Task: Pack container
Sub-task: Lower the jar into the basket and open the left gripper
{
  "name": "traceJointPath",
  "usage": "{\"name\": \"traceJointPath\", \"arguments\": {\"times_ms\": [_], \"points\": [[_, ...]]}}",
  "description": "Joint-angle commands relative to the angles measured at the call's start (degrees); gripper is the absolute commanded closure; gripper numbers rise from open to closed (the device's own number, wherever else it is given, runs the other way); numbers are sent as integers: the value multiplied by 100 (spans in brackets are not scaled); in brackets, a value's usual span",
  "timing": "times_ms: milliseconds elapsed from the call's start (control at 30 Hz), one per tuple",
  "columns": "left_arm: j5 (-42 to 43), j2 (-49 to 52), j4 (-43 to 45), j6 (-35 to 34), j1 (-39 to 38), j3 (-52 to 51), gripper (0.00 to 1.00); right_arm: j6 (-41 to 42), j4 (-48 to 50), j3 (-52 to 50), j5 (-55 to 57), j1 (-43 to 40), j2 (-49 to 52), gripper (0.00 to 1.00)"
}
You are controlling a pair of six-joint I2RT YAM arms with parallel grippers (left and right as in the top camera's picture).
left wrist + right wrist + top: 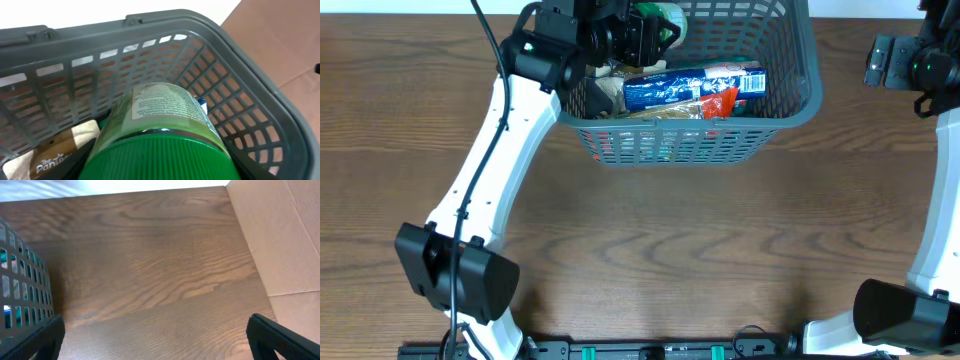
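Note:
The container (798, 102), a grey-blue lattice basket, stands at the back middle of the table. My left gripper (642, 32) reaches into its back left corner, shut on a clear jar with a green lid (666, 18). In the left wrist view the jar (161, 111) fills the middle, label up, its ribbed lid clamped between my black fingers (70, 162), with the container wall (235, 45) close behind it. My right gripper (877, 62) hovers right of the container. Its jaws stand wide open over bare wood (155, 340).
Inside the container lie a blue packet (692, 85), an orange-red packet (716, 103) and a brown paper packet (50, 156). A cardboard sheet (280, 240) borders the table at the right. The container's corner (20, 290) shows at the left edge of the right wrist view.

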Motion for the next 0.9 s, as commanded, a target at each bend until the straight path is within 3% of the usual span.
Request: {"name": "traceJointPath", "arguments": {"times_ms": [0,33,433,700,867], "points": [[-44,-39,94,92,9,44,12,-55,-9,66,0,-15,-48,1],[-44,-46,96,92,9,44,1,-52,-9,66,0,-15,-48,1],[-245,-127,-210,94,44,44,1,-52,-7,66,-2,-15,-48,1],[-1775,-1069,-306,136,584,57,1,-55,-9,66,0,-20,-48,1],[-3646,-1722,-903,133,1215,57,1,-55,-7,66,0,-15,-48,1]]}}
